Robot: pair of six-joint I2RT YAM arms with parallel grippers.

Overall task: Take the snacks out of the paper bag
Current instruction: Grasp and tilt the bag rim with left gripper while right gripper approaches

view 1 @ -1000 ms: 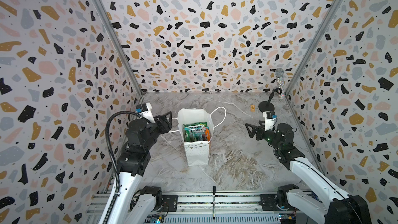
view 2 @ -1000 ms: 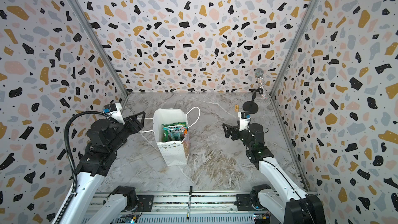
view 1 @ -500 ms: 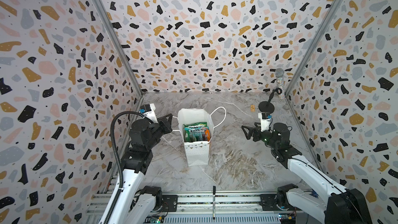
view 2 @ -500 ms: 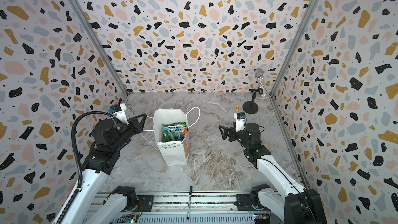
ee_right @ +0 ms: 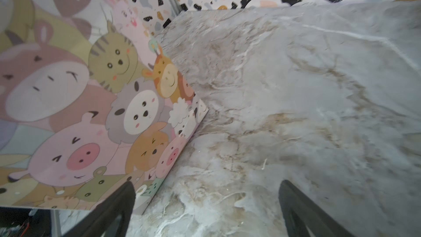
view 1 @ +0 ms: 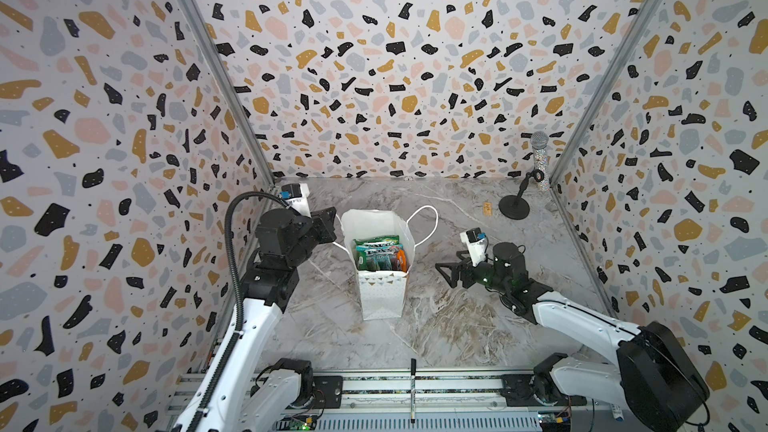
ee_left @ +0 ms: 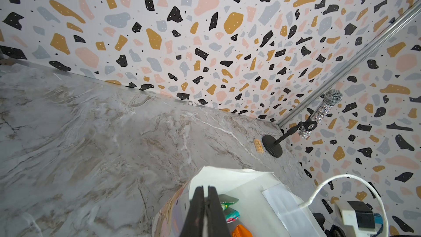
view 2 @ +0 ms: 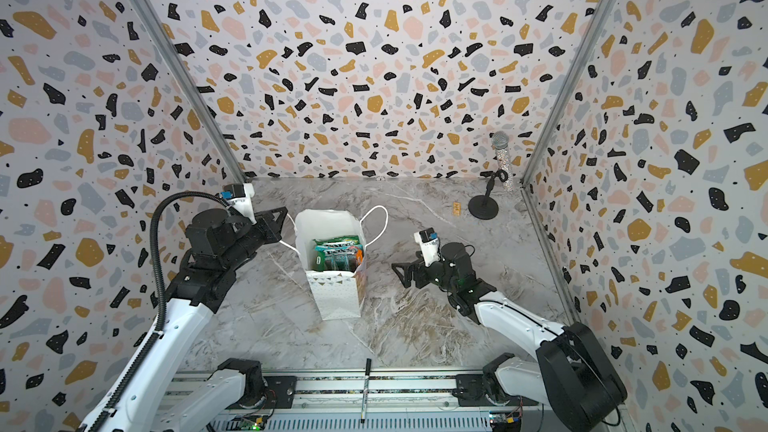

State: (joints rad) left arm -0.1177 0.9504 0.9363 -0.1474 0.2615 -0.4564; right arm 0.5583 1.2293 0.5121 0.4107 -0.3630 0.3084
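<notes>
The white paper bag (view 1: 382, 301) (view 2: 336, 297) stands upright and open at mid-table. The snacks (view 1: 380, 253) (view 2: 336, 253) sit inside it as green, teal and orange packets, also visible in the left wrist view (ee_left: 230, 213). My left gripper (view 1: 332, 222) (ee_left: 204, 189) is just left of the bag, shut on its left cord handle. My right gripper (view 1: 446, 274) (ee_right: 205, 201) stands open low over the table right of the bag, nothing between its fingers. The bag's cartoon-animal face (ee_right: 91, 110) fills part of the right wrist view.
A microphone on a black round stand (view 1: 515, 211) stands at the back right corner, with a small tan block (view 1: 487, 208) beside it. A black pen (view 1: 413, 388) lies on the front rail. The bag's white cord handle (view 1: 432, 222) loops out to the right.
My left gripper has moved slightly toward the bag and shut on its left cord handle. My right gripper has shifted left toward the bag, still open.
</notes>
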